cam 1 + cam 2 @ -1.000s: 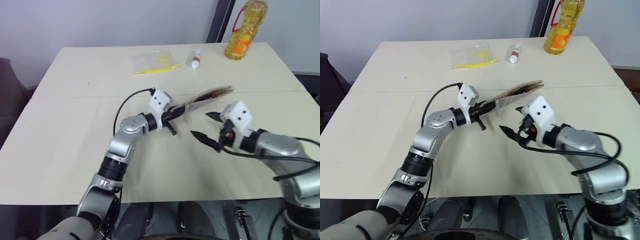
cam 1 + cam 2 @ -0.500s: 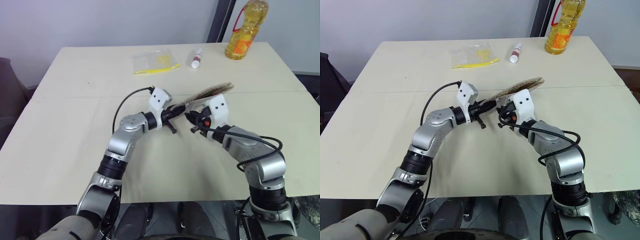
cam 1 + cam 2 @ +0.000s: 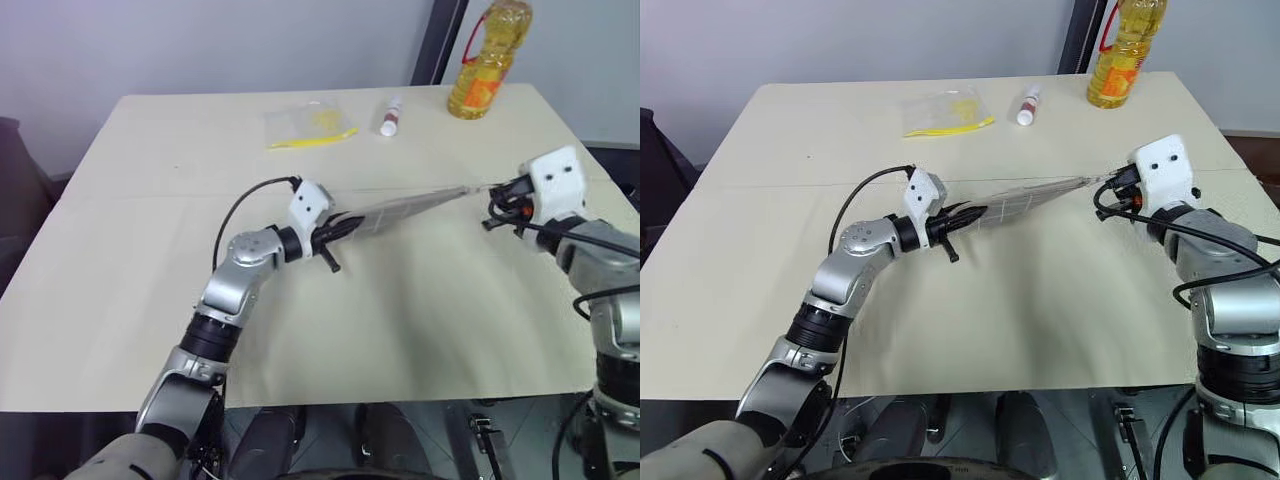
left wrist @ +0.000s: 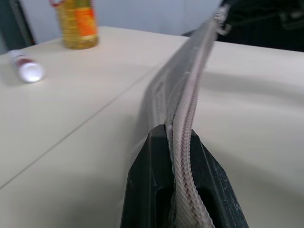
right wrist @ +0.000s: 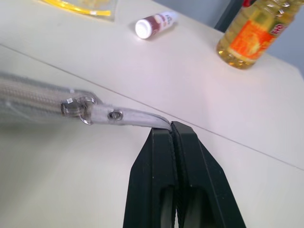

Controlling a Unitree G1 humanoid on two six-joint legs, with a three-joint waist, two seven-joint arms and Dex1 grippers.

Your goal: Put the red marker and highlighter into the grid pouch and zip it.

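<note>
The grid pouch [image 3: 405,205] hangs stretched nearly level above the table, pulled taut between my two grippers. My left gripper [image 3: 340,228] is shut on the pouch's left end, with the zipper seam running between its fingers [image 4: 152,156]. At the pouch's right end, my right gripper [image 5: 171,126] is shut on the zipper pull [image 5: 118,115]. The slider [image 5: 76,107] sits at that right end, and the zipper teeth [image 4: 190,95] look closed along the whole length. The red marker and the highlighter are hidden from view.
At the table's far side lie a clear bag [image 3: 310,122] with a yellow zip strip and a white tube [image 3: 392,115] with a white cap and a dark red band. An oil bottle [image 3: 490,60] stands at the far right corner.
My right gripper shut on the zipper pull and swung far to the right with it. The pouch, gaping and curled before, is now drawn flat and taut. The left gripper stayed in place.
</note>
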